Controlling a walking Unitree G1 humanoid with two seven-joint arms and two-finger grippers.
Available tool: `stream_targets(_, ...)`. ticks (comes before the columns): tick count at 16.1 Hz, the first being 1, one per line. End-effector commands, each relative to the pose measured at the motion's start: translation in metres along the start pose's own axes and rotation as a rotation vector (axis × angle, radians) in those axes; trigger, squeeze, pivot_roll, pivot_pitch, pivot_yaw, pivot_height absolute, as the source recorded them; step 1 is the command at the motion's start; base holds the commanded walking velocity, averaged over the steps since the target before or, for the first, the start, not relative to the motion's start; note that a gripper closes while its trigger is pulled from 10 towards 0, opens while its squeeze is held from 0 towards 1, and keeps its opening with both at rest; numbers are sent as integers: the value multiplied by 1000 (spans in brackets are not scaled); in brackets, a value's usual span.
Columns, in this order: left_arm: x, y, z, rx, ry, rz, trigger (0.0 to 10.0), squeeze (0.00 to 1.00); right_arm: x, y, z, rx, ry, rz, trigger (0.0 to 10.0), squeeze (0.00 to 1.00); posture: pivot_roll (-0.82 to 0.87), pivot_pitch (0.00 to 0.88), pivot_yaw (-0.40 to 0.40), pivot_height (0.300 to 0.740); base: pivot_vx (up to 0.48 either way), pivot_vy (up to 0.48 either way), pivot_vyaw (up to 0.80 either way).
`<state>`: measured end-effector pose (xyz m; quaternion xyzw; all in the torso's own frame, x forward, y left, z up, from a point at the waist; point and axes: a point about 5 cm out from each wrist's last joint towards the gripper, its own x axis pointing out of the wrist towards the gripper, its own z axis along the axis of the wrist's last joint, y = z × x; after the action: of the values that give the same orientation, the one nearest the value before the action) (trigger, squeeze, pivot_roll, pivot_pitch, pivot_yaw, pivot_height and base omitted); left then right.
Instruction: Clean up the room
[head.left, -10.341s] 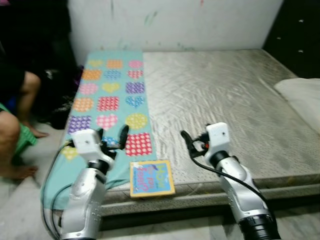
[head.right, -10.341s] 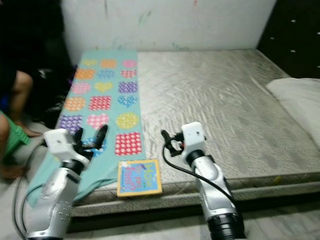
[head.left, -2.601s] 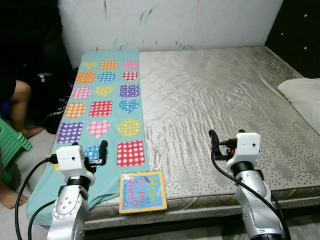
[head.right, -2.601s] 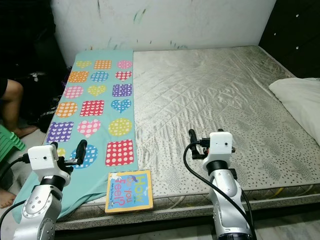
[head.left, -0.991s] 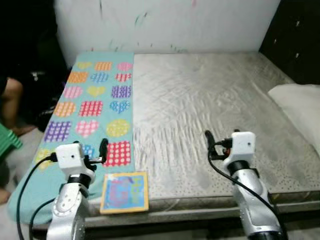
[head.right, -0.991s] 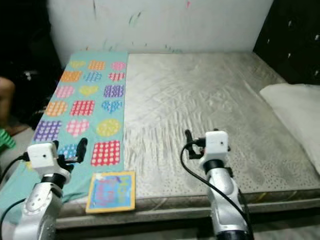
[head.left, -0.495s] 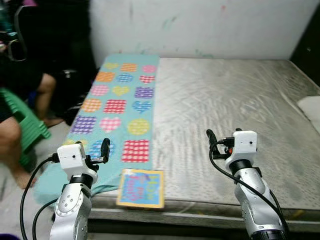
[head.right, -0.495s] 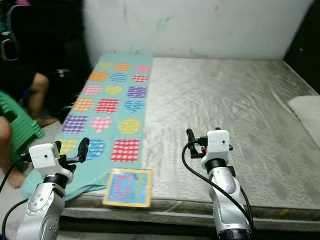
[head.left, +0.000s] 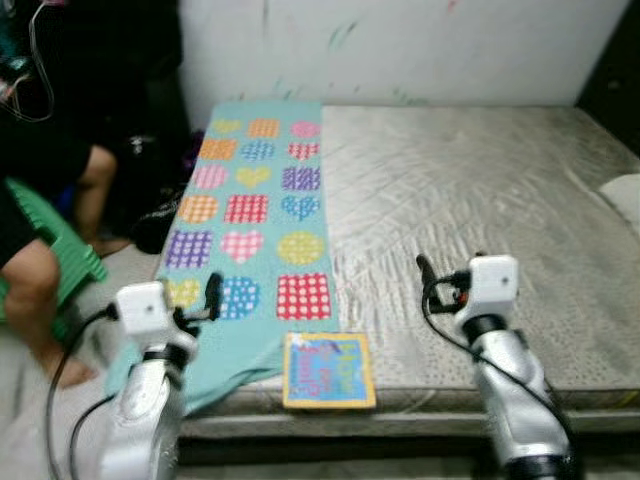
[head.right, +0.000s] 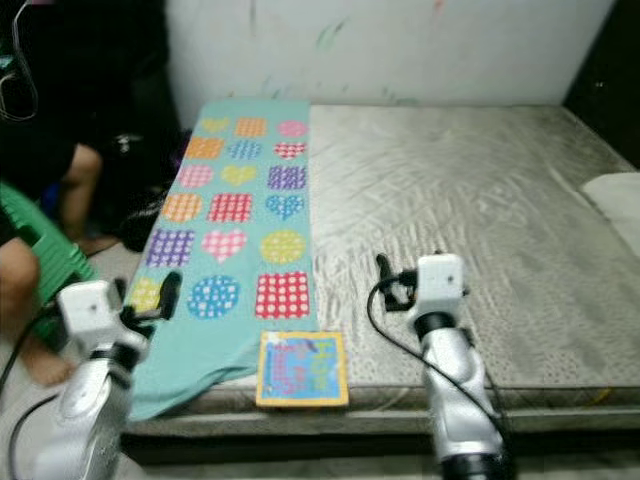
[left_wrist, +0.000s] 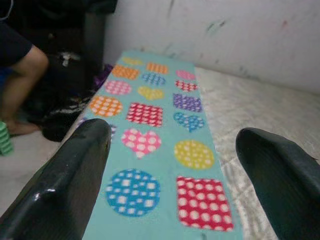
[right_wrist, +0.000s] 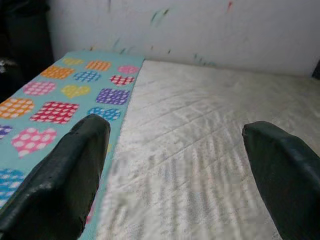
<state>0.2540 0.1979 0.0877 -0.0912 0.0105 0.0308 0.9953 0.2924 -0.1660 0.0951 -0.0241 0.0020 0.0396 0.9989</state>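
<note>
A children's book (head.left: 329, 370) with a blue cover and yellow border lies flat at the front edge of the bare grey mattress (head.left: 480, 190). Beside it a teal sheet (head.left: 255, 200) printed with coloured hearts, circles and squares runs along the mattress's left side and hangs over the front. My left gripper (head.left: 211, 291) hovers open over the sheet's hanging corner, left of the book. My right gripper (head.left: 424, 272) hovers open above the mattress, right of the book. Both hold nothing.
A person (head.left: 40, 270) sits on a green stool (head.left: 55, 255) on the floor at the left. A white pillow (head.left: 625, 195) lies at the mattress's right edge. The scribbled white wall (head.left: 400, 50) stands behind the bed. Dark clutter (head.left: 150, 190) sits by the bed's left side.
The camera has shifted, so the book now sits nearer the middle of the picture. Both grippers keep the same open pose in front of me.
</note>
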Motion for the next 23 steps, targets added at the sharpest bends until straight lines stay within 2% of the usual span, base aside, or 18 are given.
stream_targets(1, 2, -4, 2, -6, -9, -31, 10000, 0, 2, -2, 3, -12, -4, 6, 10000, 0, -195, 48, -5, 740, 0, 0, 0)
stream_targets(7, 2, -9, 3, -25, -19, -54, 10000, 0, 2, -3, 4, -19, -6, 15, 10000, 0, -202, 55, -9, 740, 0, 0, -691)
stream_targets(23, 1, -10, 2, -20, -15, -72, 10000, 0, 2, -1, 1, -21, 8, 34, 10000, 0, -196, 45, -10, 740, 303, 0, 0)
